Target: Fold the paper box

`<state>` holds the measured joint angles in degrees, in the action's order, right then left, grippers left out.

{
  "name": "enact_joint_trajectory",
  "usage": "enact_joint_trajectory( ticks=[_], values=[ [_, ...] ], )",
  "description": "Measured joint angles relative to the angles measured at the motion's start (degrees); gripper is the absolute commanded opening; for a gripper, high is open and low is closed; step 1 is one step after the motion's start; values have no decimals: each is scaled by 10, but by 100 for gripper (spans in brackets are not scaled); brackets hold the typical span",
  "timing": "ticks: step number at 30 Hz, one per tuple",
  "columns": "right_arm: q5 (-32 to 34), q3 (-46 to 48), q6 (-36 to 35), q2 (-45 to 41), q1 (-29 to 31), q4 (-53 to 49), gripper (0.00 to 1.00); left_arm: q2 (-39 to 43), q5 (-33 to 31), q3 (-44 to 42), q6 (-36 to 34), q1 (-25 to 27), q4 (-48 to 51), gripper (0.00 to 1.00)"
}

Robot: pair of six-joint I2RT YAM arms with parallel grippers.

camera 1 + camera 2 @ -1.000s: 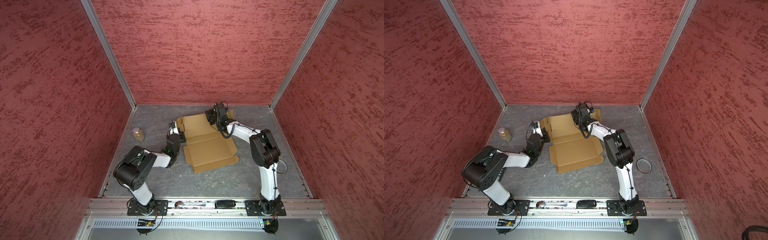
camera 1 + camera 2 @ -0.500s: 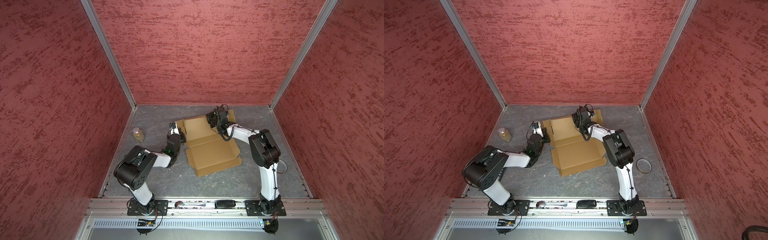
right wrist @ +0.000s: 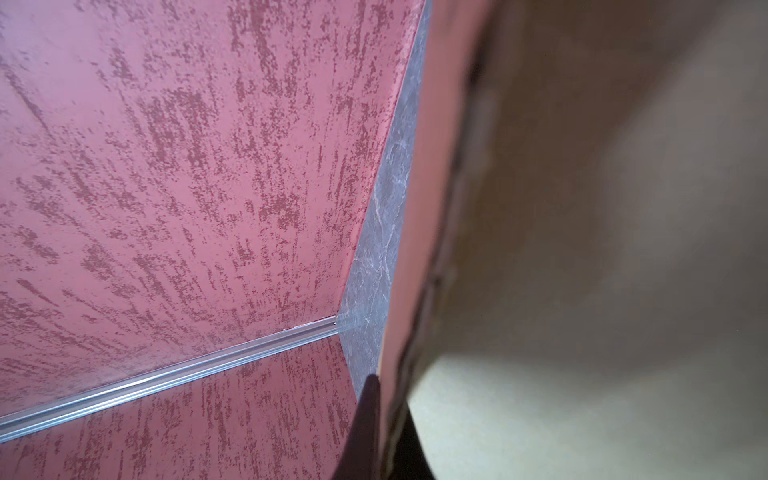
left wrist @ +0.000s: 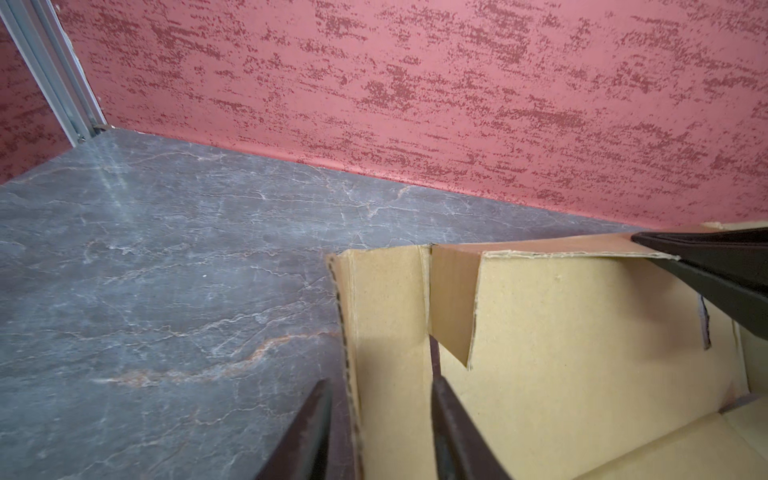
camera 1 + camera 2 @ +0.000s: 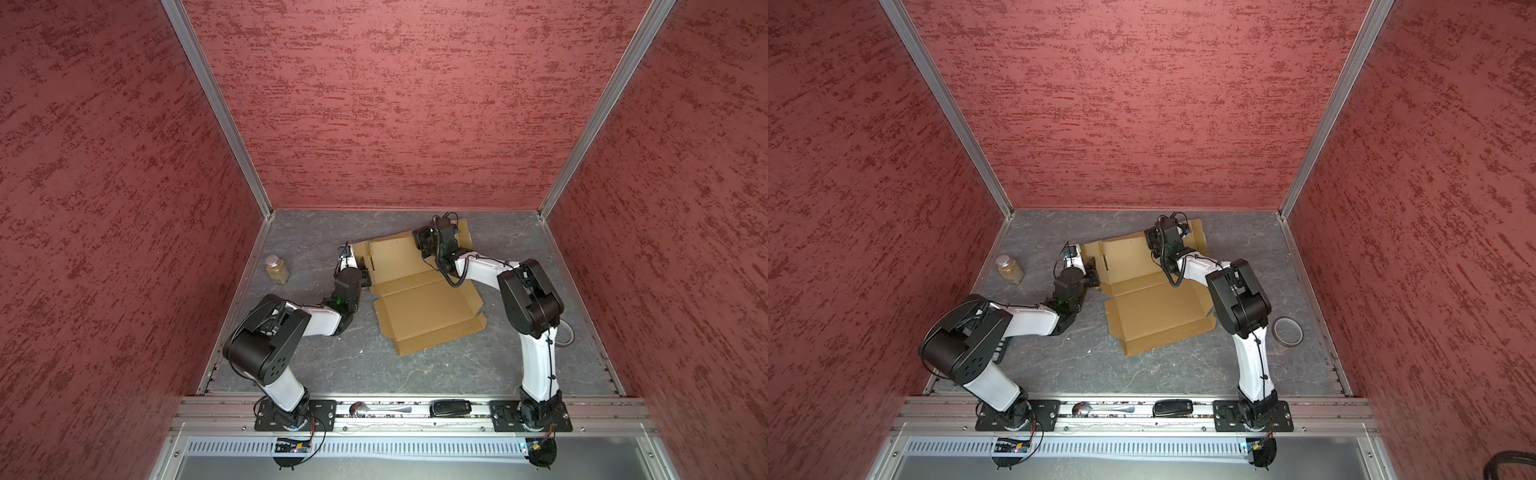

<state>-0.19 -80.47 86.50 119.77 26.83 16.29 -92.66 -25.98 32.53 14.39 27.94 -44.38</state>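
Observation:
The paper box (image 5: pixel 419 303) is a tan cardboard sheet lying partly folded mid-table in both top views (image 5: pixel 1154 311), with its far panel raised. My left gripper (image 4: pixel 380 415) is open at the box's left side, and a standing side flap (image 4: pixel 386 316) rises between its fingers. At the box's far edge my right gripper (image 3: pixel 386 424) is shut on the raised back flap (image 3: pixel 582 208). The top views show the left gripper (image 5: pixel 365 272) at the far panel's left end and the right gripper (image 5: pixel 422 243) near the middle of its far edge.
A lidded jar (image 5: pixel 277 270) of beige contents stands at the left wall. A tape roll (image 5: pixel 1287 331) lies right of the right arm. A spoon (image 5: pixel 374 409) and a black device (image 5: pixel 451 407) rest on the front rail. Red walls enclose three sides.
My left gripper has opened around the side flap. My right gripper has closed on the back flap. The box has slid slightly to the right.

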Motion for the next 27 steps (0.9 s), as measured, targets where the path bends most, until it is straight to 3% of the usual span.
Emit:
enact_joint_trajectory(
  ticks=[9, 21, 27],
  values=[
    [-11, 1, -22, -22, -2, 12, 5, 94, 9, 15, 14, -4, 94, 54],
    [-50, 69, -44, -48, -9, 93, 5, 199, 105, 44, 34, -37, 286, 59],
    [-63, 100, -43, -49, -14, 132, 5, 214, 146, 59, 44, -60, 377, 59]
  ],
)
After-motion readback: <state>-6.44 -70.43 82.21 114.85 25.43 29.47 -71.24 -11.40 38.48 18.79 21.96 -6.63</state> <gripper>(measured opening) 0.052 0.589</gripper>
